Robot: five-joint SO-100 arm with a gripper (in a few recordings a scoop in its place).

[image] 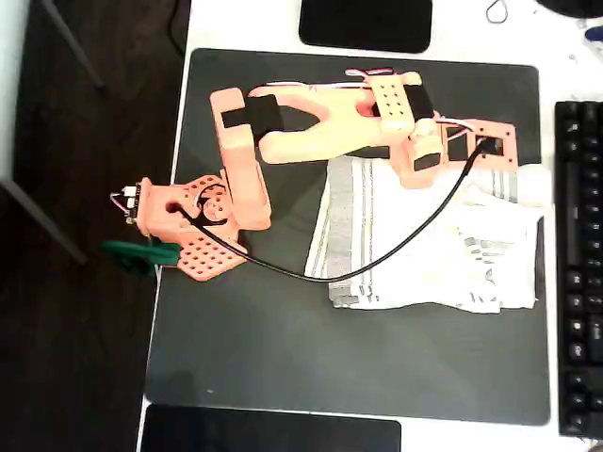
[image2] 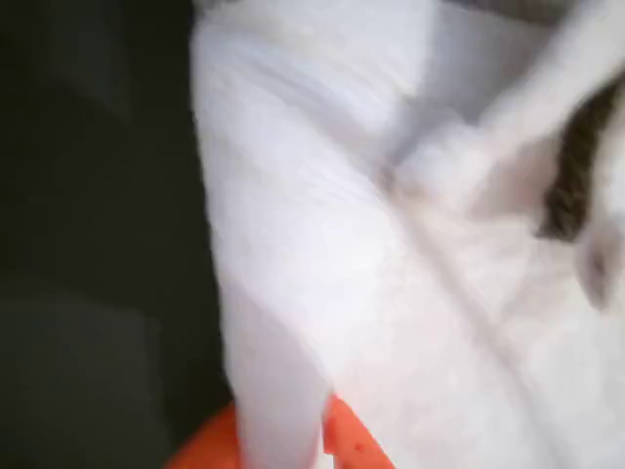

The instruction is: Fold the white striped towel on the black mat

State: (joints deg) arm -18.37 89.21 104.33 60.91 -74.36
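A white striped towel (image: 424,245) lies rumpled toward three o'clock on the black mat (image: 283,348). It looks thin, limp and light; pinch an edge. The orange gripper (image: 513,146) sits at its upper right corner; whether it grips is unclear.

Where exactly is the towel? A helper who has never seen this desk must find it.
Find the black mat, the biggest flat thing on the white desk in the overhead view. On its right half, under the orange arm's outer end, lies the white striped towel, rumpled. It is the sole pale cloth, with grey stripes.
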